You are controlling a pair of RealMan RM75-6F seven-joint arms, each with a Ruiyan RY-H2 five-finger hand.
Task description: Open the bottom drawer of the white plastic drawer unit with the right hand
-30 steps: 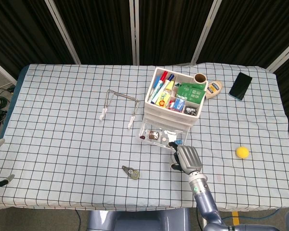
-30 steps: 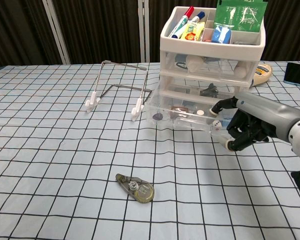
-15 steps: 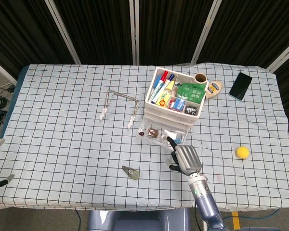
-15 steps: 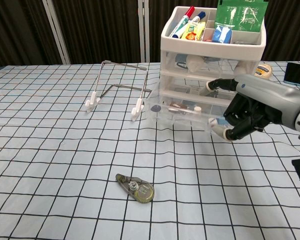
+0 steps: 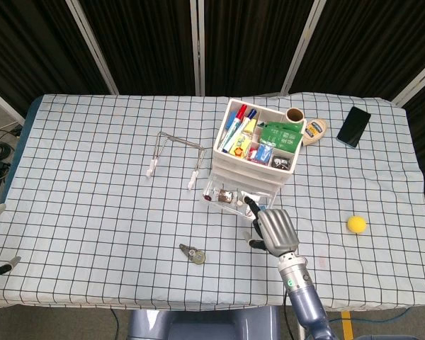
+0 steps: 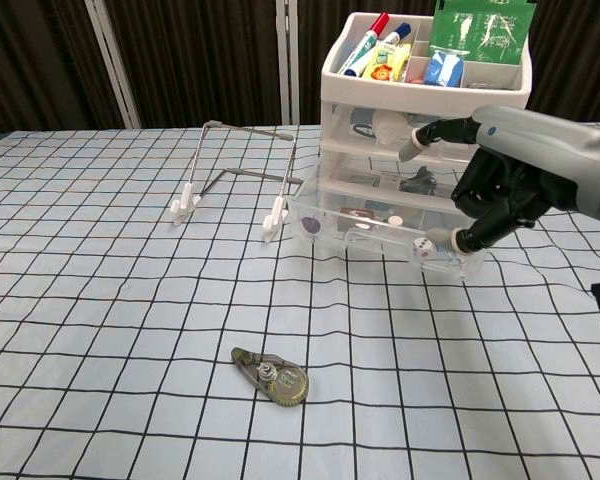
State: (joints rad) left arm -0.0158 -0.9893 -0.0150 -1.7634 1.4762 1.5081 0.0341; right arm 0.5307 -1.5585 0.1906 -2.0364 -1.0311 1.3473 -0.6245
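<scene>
Drawer unit (image 6: 425,110): white plastic, stands on the checked table (image 5: 92,177) right of centre, upright; the open top tray holds markers, a green packet and small cartons.
Bottom drawer (image 6: 380,232): clear plastic, pulled out towards the robot; the front wall sits well forward of the unit body. Small items lie inside, among them a die near the front right corner.
Right hand (image 6: 500,190): raised at the front right corner of the bottom drawer. The thumb points down-left, its tip at the drawer's front rim; the fingers extend left across the middle drawer front. Nothing is enclosed in the hand. Whether the thumb tip touches the rim cannot be told from either view.
Right hand, head view (image 5: 274,230): back of the hand faces the camera, just in front of the drawer.
Left hand: open and empty; its dark fingers show at the left edge of the head view.
Wire stand (image 6: 235,180): on the table left of the drawer unit, apart from it.
Tape dispenser (image 6: 272,377): flat on the table, near the front, left of the right hand.
Yellow ball (image 5: 355,224): on the table right of the right hand.
Black phone (image 5: 353,127): far right corner area, beyond the drawer unit.
</scene>
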